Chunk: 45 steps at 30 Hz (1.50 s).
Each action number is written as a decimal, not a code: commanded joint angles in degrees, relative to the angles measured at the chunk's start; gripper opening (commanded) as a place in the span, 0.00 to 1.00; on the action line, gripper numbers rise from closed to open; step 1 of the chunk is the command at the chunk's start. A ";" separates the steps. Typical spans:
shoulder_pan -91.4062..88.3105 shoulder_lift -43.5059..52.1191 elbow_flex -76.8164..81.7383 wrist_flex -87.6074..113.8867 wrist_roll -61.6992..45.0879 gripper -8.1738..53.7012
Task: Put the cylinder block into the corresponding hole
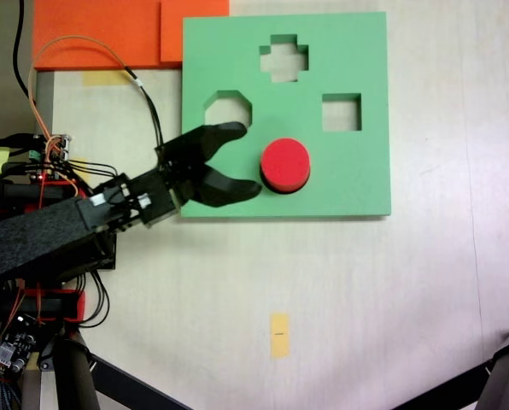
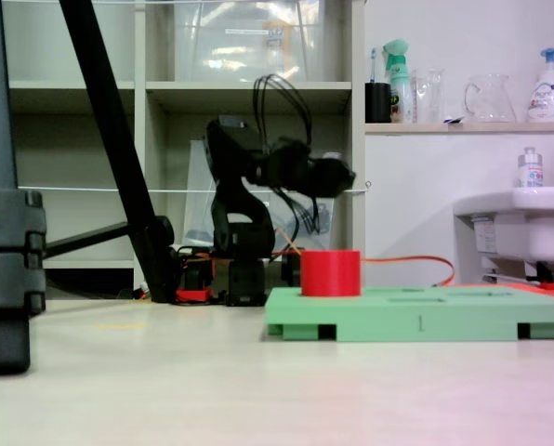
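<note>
Pincer (image 1: 251, 160) spread wide above green board (image 1: 348, 179), beside red cylinder block (image 1: 286, 164)

Pale tabletop (image 1: 365, 282) under even indoor light; open white shelving (image 2: 249, 88) behind; a ledge of bottles (image 2: 463, 125) at right; a white sink (image 2: 519, 223) below it.

The red cylinder block (image 1: 286, 164) stands upright on the green foam board, near the board's front edge in a fixed view (image 2: 331, 272), its flat round top up; the round hole lies beneath it, hidden, so how deep it sits cannot be told
</note>
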 commanded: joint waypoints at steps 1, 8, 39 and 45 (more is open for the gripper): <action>2.99 2.64 -1.41 4.31 -11.43 0.93; 21.97 4.92 13.27 -4.39 -61.61 0.75; 29.09 4.75 34.19 8.79 -60.29 0.68; 29.09 4.75 34.19 8.79 -60.29 0.68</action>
